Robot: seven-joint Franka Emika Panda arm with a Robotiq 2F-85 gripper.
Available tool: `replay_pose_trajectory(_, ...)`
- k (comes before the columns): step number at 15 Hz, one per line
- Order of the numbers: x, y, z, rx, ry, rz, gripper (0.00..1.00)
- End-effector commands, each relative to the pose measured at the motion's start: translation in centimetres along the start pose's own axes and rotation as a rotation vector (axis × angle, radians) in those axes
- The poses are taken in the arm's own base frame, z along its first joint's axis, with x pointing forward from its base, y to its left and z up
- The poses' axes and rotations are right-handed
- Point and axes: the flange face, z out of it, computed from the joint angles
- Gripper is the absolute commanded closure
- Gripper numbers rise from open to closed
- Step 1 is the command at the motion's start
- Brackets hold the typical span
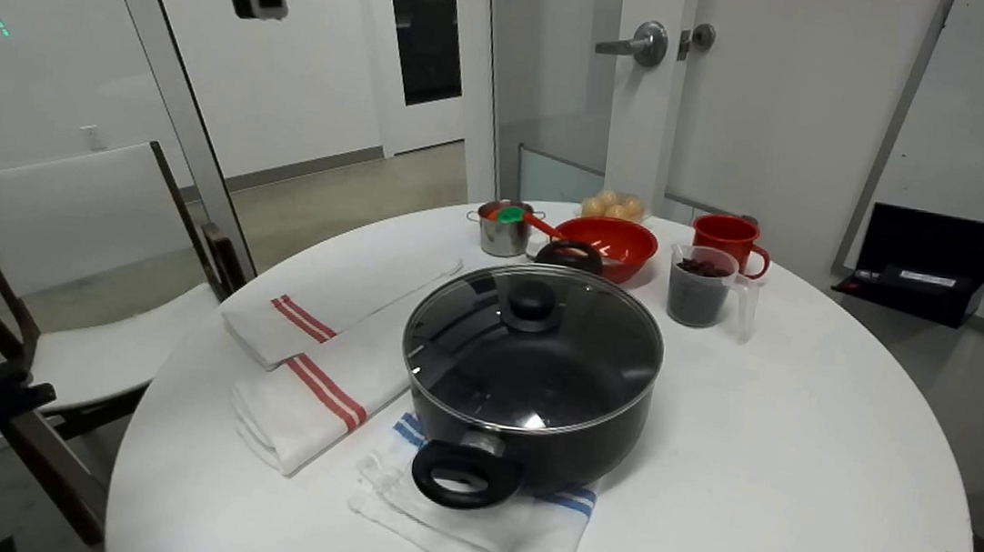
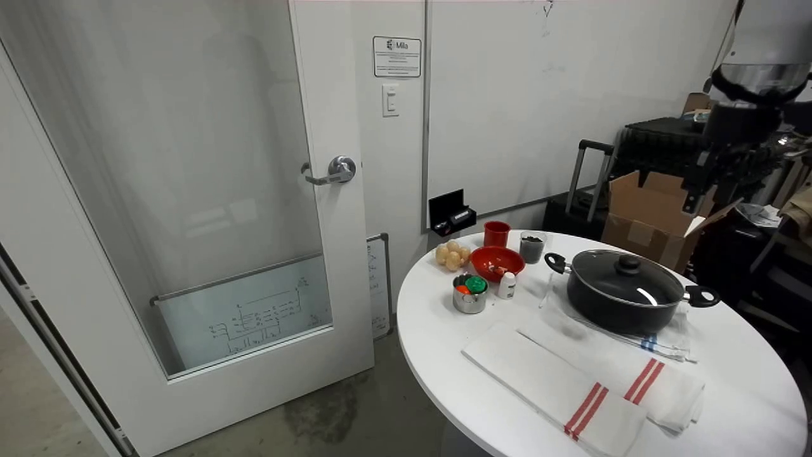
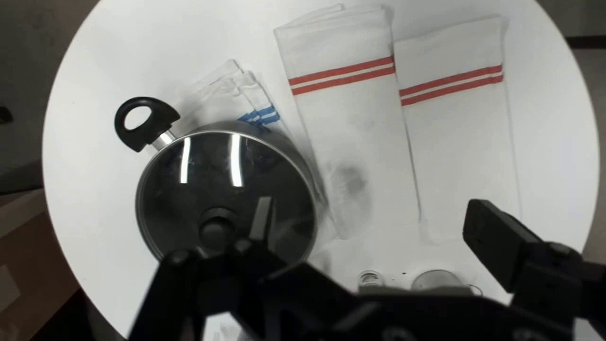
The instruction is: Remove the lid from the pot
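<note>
Pincer (image 3: pixel 371 215) spread wide and empty, high over the worktop (image 1: pixel 804 437), glass lid (image 1: pixel 532 353) sitting on the black pot (image 1: pixel 566 458), so probably just the approach stage, and next it'd have to line up over the knob (image 1: pixel 532 299) and ease down.

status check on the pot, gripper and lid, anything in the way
Gripper open, holding nothing. Lid on pot, not yet removed. Knob exposed, nothing seen resting on it.
</note>
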Motion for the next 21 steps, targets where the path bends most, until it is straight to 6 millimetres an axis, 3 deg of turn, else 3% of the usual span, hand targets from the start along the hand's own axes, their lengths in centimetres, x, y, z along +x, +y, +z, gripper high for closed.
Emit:
replay_pose_trajectory(1,3.4,2.5,2.6,-0.043,0.026,0.07,0.0)
replay_pose_trajectory(12,10.0,10.8,9.3,-0.03,0.006,0.266,0.0)
replay_pose_trajectory(21,13.6,12.5,15.0,0.008,-0.057,0.361,0.0)
